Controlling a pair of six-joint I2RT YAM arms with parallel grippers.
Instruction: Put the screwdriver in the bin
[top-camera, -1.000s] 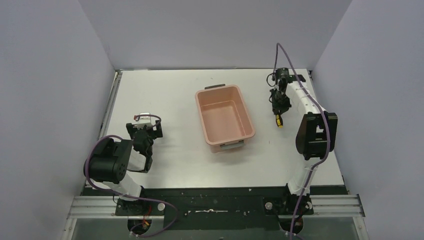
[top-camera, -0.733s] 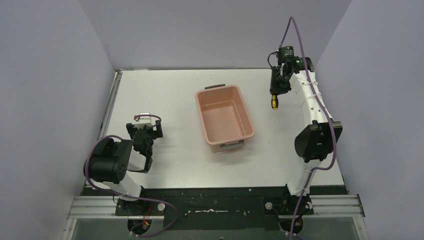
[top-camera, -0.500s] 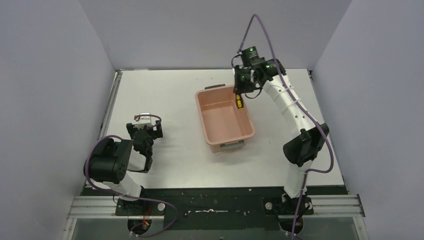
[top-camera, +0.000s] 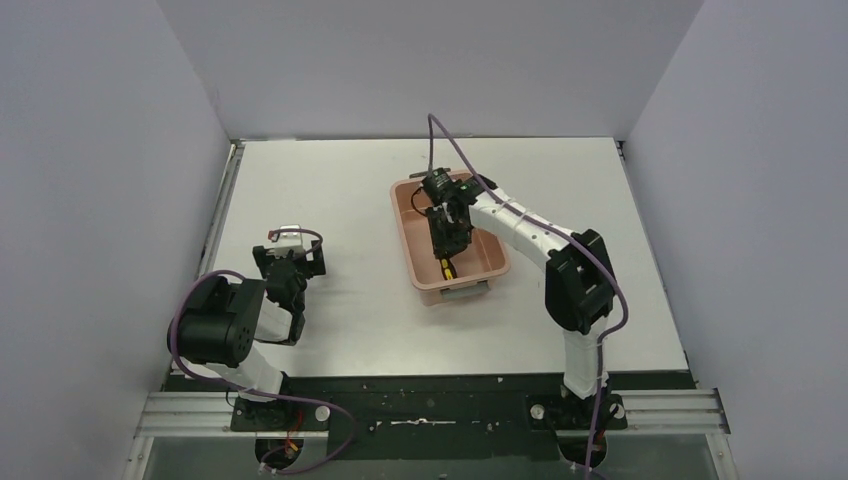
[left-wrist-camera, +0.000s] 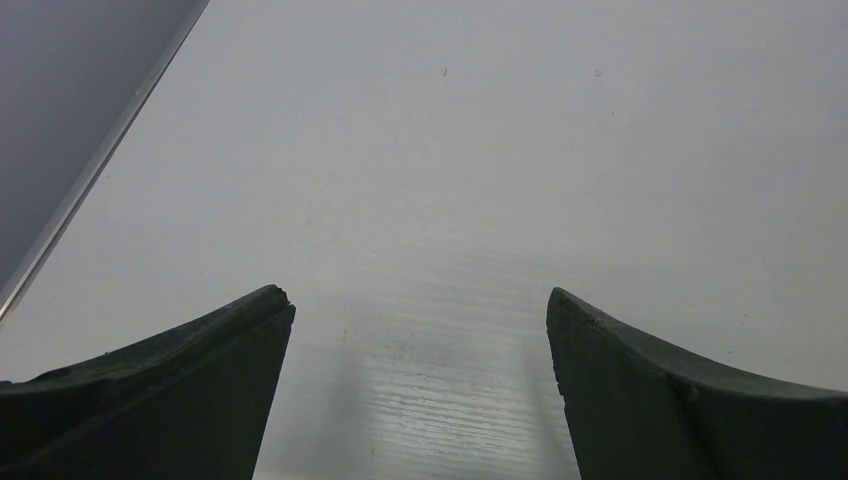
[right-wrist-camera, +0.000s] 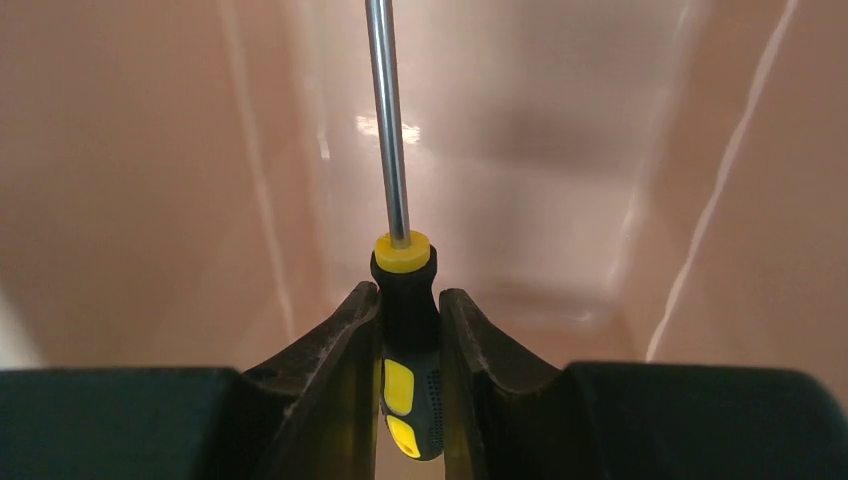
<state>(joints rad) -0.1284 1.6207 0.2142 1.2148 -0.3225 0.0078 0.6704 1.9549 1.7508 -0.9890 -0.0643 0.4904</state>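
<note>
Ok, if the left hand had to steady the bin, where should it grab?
Probably take the bin by its long left rim, pinched from above. That wall is thin and upright, nearest the open left hand, and away from the right hand holding the screwdriver inside.

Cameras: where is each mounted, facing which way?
Top external: above and behind the bases, looking down at the table; both arms show.
Left wrist: on the left gripper, facing the table; open fingers show.
Right wrist: on the right gripper, facing into the bin; fingers clamp the screwdriver.
Shared: top and right wrist both show screwdriver and bin.
</note>
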